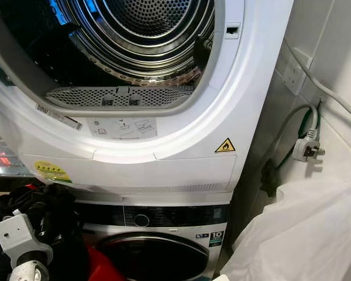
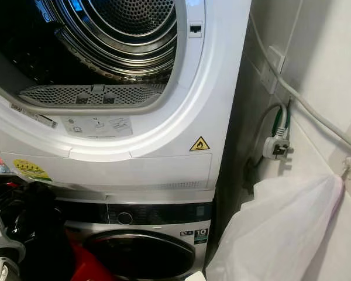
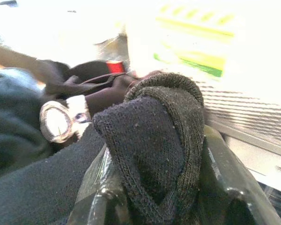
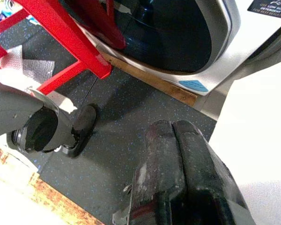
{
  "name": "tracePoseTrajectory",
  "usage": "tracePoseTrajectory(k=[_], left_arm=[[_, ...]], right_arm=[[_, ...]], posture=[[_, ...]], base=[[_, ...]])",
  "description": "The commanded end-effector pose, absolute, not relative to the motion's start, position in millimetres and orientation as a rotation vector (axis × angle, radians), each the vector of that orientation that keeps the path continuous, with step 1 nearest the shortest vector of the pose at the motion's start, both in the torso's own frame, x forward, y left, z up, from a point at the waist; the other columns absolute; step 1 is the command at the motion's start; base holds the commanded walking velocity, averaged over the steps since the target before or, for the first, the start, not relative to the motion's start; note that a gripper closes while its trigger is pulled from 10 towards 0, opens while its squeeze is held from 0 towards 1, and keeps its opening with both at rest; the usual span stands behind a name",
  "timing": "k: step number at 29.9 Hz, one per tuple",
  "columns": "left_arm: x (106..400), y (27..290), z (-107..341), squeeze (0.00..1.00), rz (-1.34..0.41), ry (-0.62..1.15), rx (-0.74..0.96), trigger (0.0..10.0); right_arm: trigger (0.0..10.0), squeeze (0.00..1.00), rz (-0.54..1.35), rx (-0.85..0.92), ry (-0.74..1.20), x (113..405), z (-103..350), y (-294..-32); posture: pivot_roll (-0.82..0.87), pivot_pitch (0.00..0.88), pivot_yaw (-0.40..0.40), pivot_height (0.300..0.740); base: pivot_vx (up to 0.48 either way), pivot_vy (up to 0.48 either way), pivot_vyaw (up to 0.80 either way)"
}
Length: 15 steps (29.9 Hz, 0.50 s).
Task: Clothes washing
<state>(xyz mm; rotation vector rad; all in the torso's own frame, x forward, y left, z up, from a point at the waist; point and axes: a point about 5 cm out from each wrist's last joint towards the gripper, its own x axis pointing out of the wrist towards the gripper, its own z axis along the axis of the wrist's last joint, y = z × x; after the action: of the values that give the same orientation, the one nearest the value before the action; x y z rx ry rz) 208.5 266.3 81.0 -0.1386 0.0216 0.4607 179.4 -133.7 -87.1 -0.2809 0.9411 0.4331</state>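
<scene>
White dryer [image 1: 181,146], black knit sock [image 3: 154,140]

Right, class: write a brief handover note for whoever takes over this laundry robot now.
Left gripper: shut on a dark sock, above the pile of dark clothes at lower left.
Right gripper: shut, empty, hanging low over the floor.
Dryer on top: door open, drum looks empty.
Washer below: door closed.
Done: sock picked up.
Left: load the clothes.
</scene>
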Motion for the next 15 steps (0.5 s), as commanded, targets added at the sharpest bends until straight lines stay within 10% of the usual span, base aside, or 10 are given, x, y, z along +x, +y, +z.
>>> tracePoseTrajectory(k=[1, 9, 15], left_arm=[[206.1, 263.8, 89.1, 0.0, 0.443, -0.022, -0.099, 0.0], [197.6, 252.8, 103.6, 0.0, 0.374, -0.095, 0.006, 0.0], [219.5, 190.3, 134.6, 0.0, -0.185, -0.189, 0.234, 0.0]], right_arm=[[10.0, 0.0, 0.44, -0.269, 0.943, 177.7, -87.8, -130.7], [10.0, 0.0, 0.445, -0.263, 0.944, 177.8, -87.6, -130.6], [10.0, 0.0, 0.453, -0.264, 0.945, 178.5, -87.3, -129.6]], posture=[[0.09, 0.0, 0.062, 0.74], [0.1, 0.0, 0.057, 0.74], [0.12, 0.0, 0.051, 0.74]], base=[[0.0, 0.0, 0.0], [0.0, 0.0, 0.0], [0.0, 0.0, 0.0]])
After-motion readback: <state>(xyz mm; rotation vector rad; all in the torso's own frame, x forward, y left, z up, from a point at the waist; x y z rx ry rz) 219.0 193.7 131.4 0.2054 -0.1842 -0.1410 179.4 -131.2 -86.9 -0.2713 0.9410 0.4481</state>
